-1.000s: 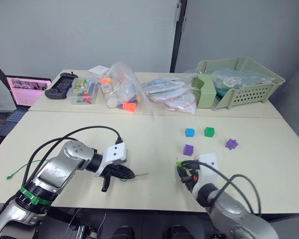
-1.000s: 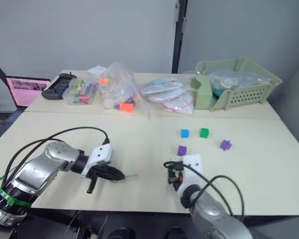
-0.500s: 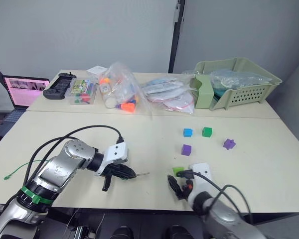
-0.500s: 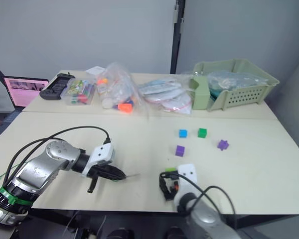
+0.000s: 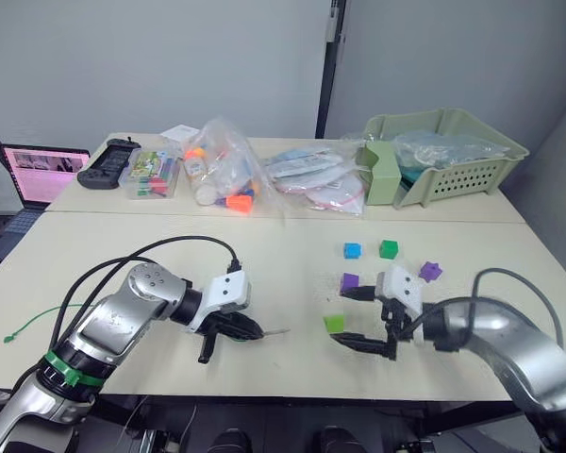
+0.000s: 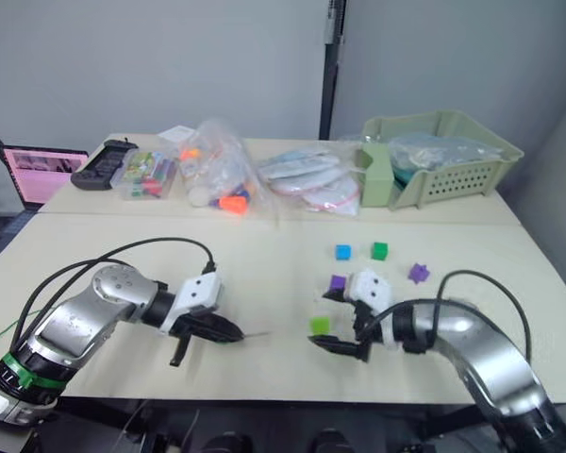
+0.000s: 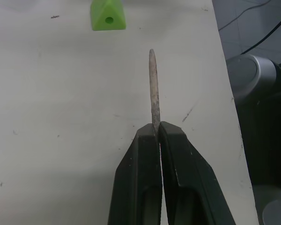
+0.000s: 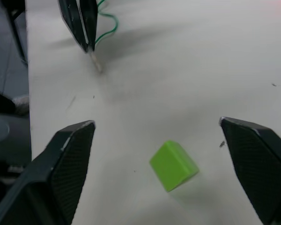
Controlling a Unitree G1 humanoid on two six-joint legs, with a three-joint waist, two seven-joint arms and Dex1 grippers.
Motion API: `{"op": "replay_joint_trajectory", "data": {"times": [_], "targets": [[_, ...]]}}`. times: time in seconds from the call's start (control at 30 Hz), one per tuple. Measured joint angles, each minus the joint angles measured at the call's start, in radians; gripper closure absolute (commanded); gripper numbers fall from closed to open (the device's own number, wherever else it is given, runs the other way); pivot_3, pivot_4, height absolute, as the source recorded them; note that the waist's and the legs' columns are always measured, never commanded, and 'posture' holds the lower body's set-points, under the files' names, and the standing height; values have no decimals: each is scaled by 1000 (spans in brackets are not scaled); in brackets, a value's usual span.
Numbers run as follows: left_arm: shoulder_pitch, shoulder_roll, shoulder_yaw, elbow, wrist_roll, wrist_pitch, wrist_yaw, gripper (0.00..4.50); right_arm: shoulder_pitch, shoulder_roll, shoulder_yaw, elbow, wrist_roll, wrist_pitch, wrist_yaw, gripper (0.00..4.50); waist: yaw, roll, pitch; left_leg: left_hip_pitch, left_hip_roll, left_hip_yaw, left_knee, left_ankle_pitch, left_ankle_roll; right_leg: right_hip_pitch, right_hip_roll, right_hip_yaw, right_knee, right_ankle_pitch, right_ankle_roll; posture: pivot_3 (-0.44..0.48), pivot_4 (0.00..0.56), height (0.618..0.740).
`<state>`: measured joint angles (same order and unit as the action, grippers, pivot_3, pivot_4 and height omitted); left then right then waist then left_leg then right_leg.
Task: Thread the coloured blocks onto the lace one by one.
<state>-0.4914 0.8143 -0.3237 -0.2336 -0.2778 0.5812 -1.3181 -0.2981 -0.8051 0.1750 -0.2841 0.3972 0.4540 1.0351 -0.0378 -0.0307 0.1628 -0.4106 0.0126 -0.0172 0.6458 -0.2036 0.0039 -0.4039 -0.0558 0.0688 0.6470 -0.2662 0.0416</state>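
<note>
My left gripper is shut on the lace, low over the table. The stiff tan tip sticks out past its fingers towards the lime green block. Behind the gripper, the green lace runs back to the table's left edge. My right gripper stands wide open with the lime block lying on the table between its fingers, apart from both. A purple block, a blue one, a dark green one and another purple one lie farther back.
A pale green basket stands at the back right. Clear plastic bags of toy pieces and packets lie along the back. A clear box, a black controller and a laptop sit at the back left.
My right gripper has opened wide and let the lime block down onto the table; its arm has swung out to the right. The left gripper has kept its hold on the lace.
</note>
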Motion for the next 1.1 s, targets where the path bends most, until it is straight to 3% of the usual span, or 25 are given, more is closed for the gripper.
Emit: {"op": "replay_joint_trajectory", "data": {"times": [0.3,0.47,0.6,0.83,1.1], "targets": [[0,11,-12,-82,-7,121,29,4500,-119,59,114,428,-164,-335,232,22,8,0,0,-1,0,0,1,0,0,0,-2,0,1,1,-1,0,150,740],[-2,11,-12,-107,-23,147,40,4500,-151,110,111,509,-183,-398,251,1971,6,0,0,1,0,0,1,0,0,0,-1,0,1,1,-2,0,150,740],[-8,11,-22,-110,-22,158,43,4500,-152,135,107,523,-188,-407,248,3184,5,0,0,1,0,-1,1,0,0,1,-1,0,2,1,-2,0,150,740],[-66,-8,-96,-123,10,193,87,4500,-123,139,98,451,-198,-349,214,3192,7,0,0,1,0,-1,1,0,0,1,0,0,2,1,-2,0,150,740],[-187,-51,-198,-92,57,314,129,4500,-79,104,144,191,-281,-164,140,3192,10,0,0,1,0,-1,1,0,0,0,1,0,2,1,-2,0,150,740]]}}
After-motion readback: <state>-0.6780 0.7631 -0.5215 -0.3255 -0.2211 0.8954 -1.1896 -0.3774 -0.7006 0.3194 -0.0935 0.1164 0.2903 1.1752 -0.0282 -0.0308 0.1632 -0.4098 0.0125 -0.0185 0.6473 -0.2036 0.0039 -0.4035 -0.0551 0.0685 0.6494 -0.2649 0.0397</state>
